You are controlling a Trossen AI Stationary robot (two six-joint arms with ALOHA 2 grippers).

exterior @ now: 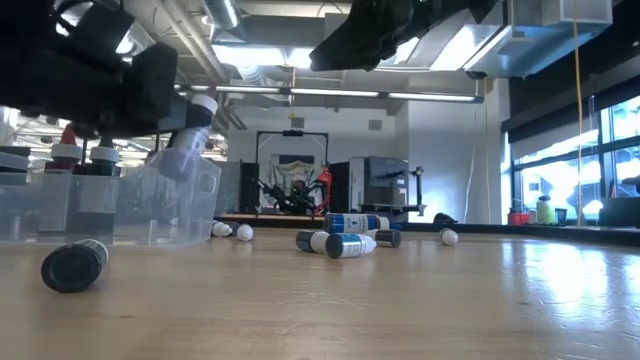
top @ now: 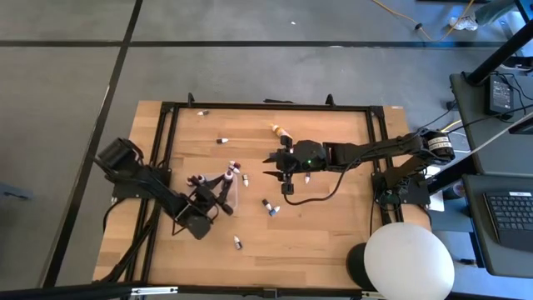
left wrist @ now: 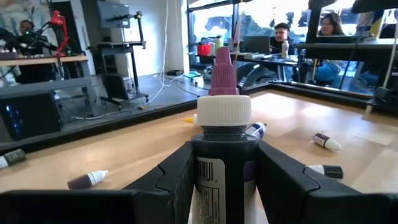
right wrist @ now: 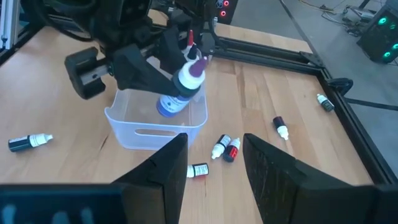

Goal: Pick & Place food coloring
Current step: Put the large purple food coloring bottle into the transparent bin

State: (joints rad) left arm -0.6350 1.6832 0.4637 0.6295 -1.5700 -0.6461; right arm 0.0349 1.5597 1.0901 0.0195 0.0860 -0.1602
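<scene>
My left gripper (right wrist: 163,73) is shut on a larger food coloring bottle (right wrist: 184,84) with a dark body, a white cap and a purple tip. It holds the bottle over the clear plastic tray (right wrist: 127,127), which is also seen as the tray (exterior: 150,205) in the low view. Other bottles (exterior: 65,150) stand inside the tray. My right gripper (top: 279,172) hovers open to the tray's right, touching nothing. Small bottles (right wrist: 225,148) lie on their sides on the table just ahead of its fingers. My left gripper pinches the larger bottle between its two fingers by the dark body (left wrist: 224,152), just below the white cap. The fingers come from the table's left, nearly level. The bottle is lifted clear and tilted, with its tip (right wrist: 199,64) up and its lower end (right wrist: 166,106) over the tray.
Small bottles lie scattered on the wooden table: an orange one (top: 279,131) toward the far edge, others (top: 202,112), (top: 223,140), (top: 237,242), and a dark-capped one (exterior: 75,265) near the tray. A black frame (top: 266,107) borders the table. People sit in the room beyond.
</scene>
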